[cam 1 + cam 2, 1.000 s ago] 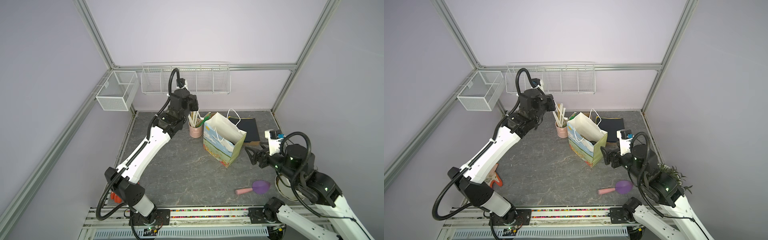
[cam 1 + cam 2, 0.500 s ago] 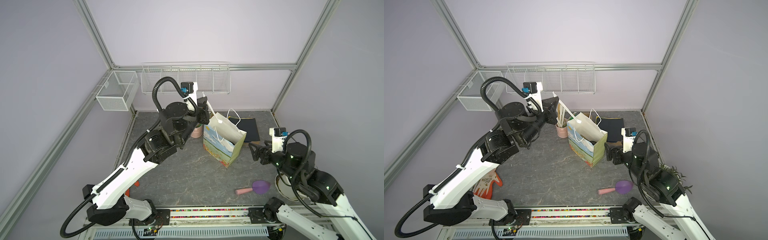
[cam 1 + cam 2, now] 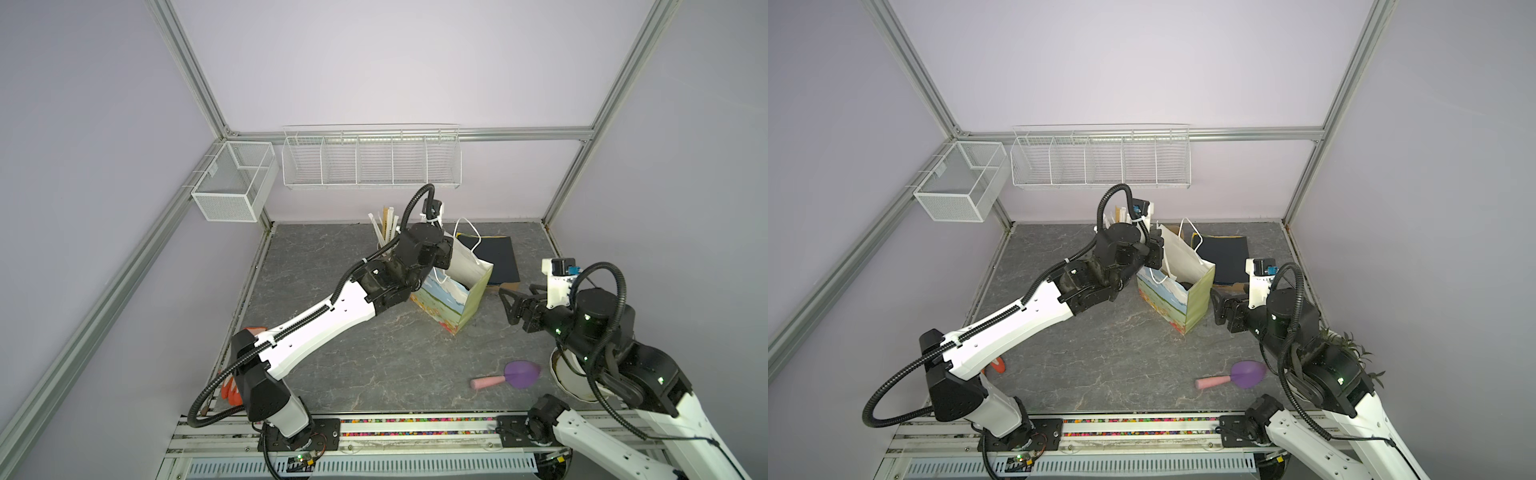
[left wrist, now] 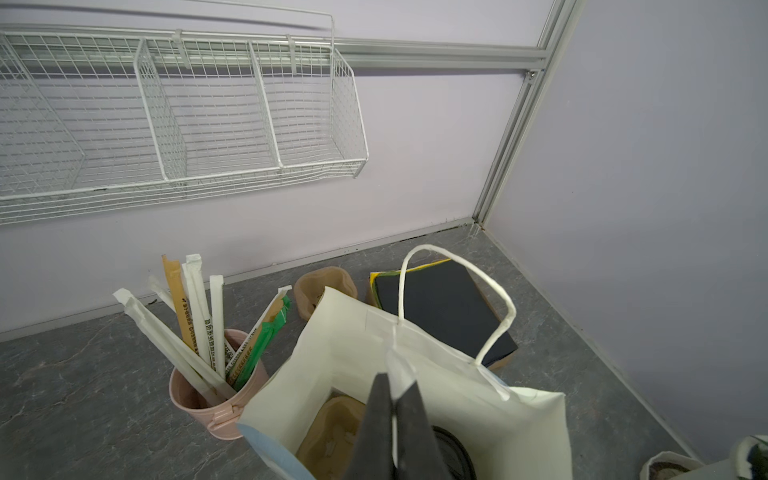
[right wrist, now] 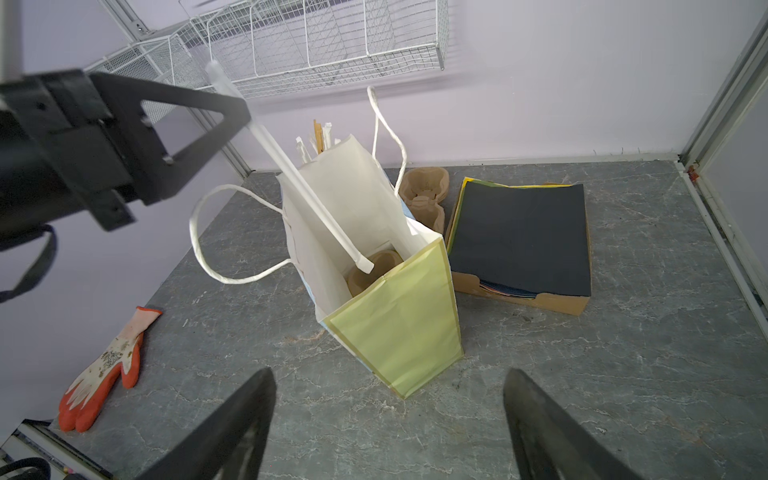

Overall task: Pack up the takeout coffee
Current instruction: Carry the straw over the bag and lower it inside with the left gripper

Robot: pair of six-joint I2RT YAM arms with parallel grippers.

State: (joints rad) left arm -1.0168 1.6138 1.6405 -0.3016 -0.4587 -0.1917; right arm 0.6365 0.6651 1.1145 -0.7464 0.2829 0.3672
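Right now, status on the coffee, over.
Left fingers shut on wrapped straw, tip in paper bag. Right fingers open, beside bag. Black lid, likely the coffee, low in bag.

Both top views: high over the near edge, looking down and far. Left wrist: close above the paper bag (image 4: pixel 353 332). Right wrist: facing it from the right.

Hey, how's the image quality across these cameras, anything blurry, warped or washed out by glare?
In both top views: soft, even light, no glare on the table. Left wrist view: the wire rack bows from lens distortion; the left gripper, shut on a wrapped straw, looks soft up close. Right wrist view: the open right gripper has blurred fingers, the paper bag is sharp.
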